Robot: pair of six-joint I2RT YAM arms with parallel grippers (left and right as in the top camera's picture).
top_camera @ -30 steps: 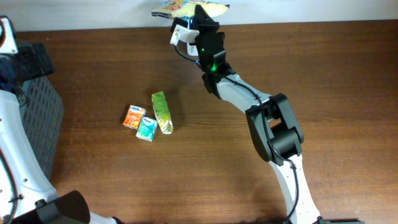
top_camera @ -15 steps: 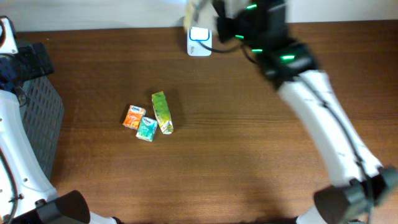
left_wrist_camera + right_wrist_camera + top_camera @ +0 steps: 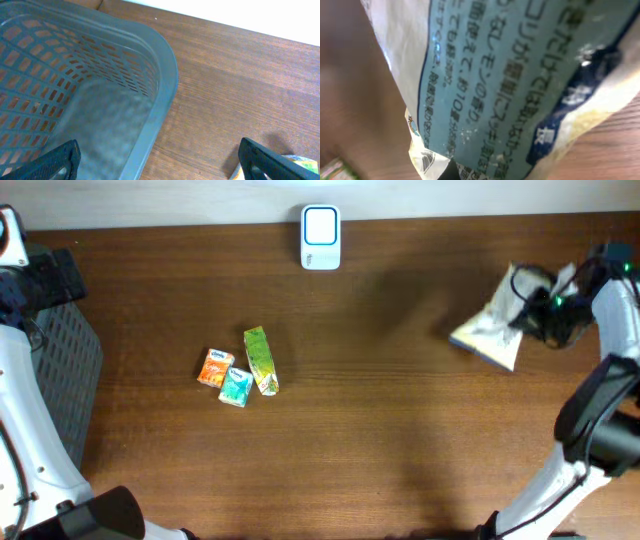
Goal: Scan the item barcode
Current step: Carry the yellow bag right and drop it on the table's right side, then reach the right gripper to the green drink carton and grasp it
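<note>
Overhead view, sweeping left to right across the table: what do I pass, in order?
Grey basket → orange pack → teal pack → green carton → white scanner → white packet at the far right.

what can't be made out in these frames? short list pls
- Barcode on the pale crinkled packet: none shows. The right wrist view is filled by blurred print, and overhead is too small.
- Right gripper: fingers hidden by the packet, overhead.
- Left gripper: left wrist view crops it to fingertips at the bottom edge; overhead unclear.
- Dark grey mesh basket: floor partly cut off, both views.
</note>
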